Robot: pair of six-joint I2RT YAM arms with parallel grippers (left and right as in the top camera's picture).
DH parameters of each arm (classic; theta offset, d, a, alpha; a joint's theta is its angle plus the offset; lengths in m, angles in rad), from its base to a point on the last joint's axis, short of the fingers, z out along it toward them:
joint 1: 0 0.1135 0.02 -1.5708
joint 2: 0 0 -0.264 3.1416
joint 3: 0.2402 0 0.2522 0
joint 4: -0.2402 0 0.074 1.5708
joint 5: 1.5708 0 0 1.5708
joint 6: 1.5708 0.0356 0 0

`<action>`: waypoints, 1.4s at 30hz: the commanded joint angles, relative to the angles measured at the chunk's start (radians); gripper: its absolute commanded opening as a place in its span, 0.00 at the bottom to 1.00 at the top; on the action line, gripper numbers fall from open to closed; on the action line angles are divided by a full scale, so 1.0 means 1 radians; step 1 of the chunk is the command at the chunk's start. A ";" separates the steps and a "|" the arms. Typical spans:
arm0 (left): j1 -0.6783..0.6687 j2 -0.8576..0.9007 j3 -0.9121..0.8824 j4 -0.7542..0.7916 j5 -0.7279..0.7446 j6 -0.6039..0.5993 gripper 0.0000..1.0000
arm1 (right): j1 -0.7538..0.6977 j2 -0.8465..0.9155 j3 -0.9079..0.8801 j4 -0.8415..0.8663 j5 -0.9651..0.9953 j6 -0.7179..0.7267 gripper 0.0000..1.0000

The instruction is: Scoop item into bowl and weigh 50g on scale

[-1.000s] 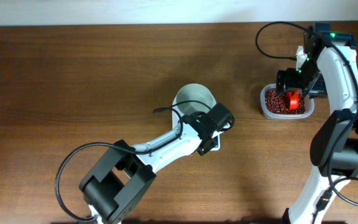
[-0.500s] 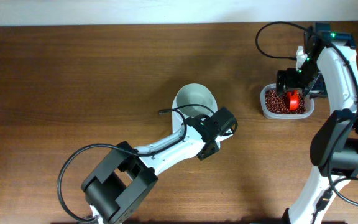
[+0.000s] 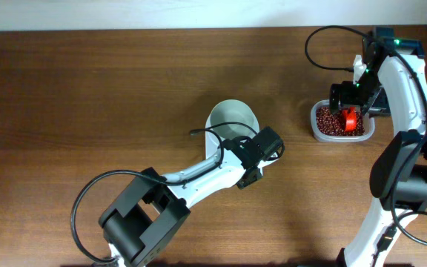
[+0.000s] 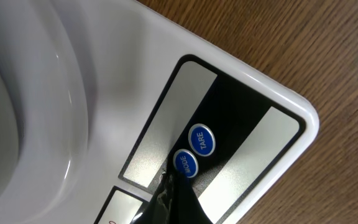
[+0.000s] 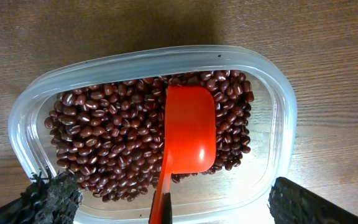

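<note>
The white bowl (image 3: 232,119) stands on the white scale (image 4: 253,99). In the overhead view my left arm hides most of the scale. My left gripper (image 3: 256,154) hovers over the scale's front. It is shut, and its black tip (image 4: 180,191) touches the panel just below the blue MODE button (image 4: 184,163), beside the TARE button (image 4: 202,139). The bowl's rim (image 4: 36,93) fills the left of that view. The reddish-brown beans (image 5: 104,143) lie in a clear tub (image 5: 272,106). My right gripper (image 5: 179,190) is open wide over the tub. A red scoop (image 5: 188,127) rests on the beans between its fingers (image 5: 51,199).
The clear tub (image 3: 341,122) sits at the far right of the brown wooden table (image 3: 87,96), with the red scoop (image 3: 349,117) in it. The scale's display corner (image 4: 114,208) shows at the bottom of the left wrist view. Black cables loop off both arms.
My left gripper has shifted slightly over the scale's front panel. The right arm and the scoop have not moved.
</note>
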State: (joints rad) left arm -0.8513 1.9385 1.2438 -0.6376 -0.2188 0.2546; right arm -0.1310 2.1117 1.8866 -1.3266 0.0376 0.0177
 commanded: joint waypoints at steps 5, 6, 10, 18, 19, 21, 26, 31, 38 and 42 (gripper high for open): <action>0.023 0.106 -0.037 0.043 -0.033 -0.008 0.00 | 0.006 -0.008 -0.008 0.000 0.009 -0.003 0.99; 0.030 0.106 -0.037 0.056 -0.037 -0.011 0.00 | 0.006 -0.008 -0.008 0.000 0.009 -0.003 0.99; 0.034 0.097 -0.037 0.053 -0.040 -0.010 0.00 | 0.006 -0.008 -0.008 0.000 0.009 -0.003 0.99; 0.018 -0.251 -0.010 -0.067 0.276 -0.066 0.00 | 0.006 -0.008 -0.008 0.000 0.009 -0.003 0.99; 0.018 -0.304 -0.010 -0.084 0.327 -0.081 0.00 | 0.006 -0.008 -0.008 0.000 0.009 -0.003 0.99; 0.024 -0.434 -0.008 -0.122 0.372 -0.137 0.00 | 0.006 -0.008 -0.008 0.000 0.009 -0.003 0.99; 0.152 -0.710 -0.004 -0.104 0.174 -0.219 0.00 | 0.006 -0.008 -0.008 0.000 0.009 -0.003 0.99; 0.490 -0.785 -0.004 0.142 -0.118 -0.233 0.00 | 0.006 -0.008 -0.008 0.000 0.009 -0.002 0.99; 0.781 -0.623 -0.004 0.494 -0.119 -0.278 0.00 | 0.006 -0.008 -0.008 0.000 0.009 -0.003 0.99; 0.826 -0.499 -0.004 0.631 -0.119 -0.278 0.00 | 0.006 -0.008 -0.008 0.000 0.009 -0.003 0.99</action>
State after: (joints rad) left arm -0.0475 1.3701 1.2362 -0.0517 -0.3271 -0.0132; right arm -0.1310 2.1117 1.8805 -1.3266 0.0376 0.0177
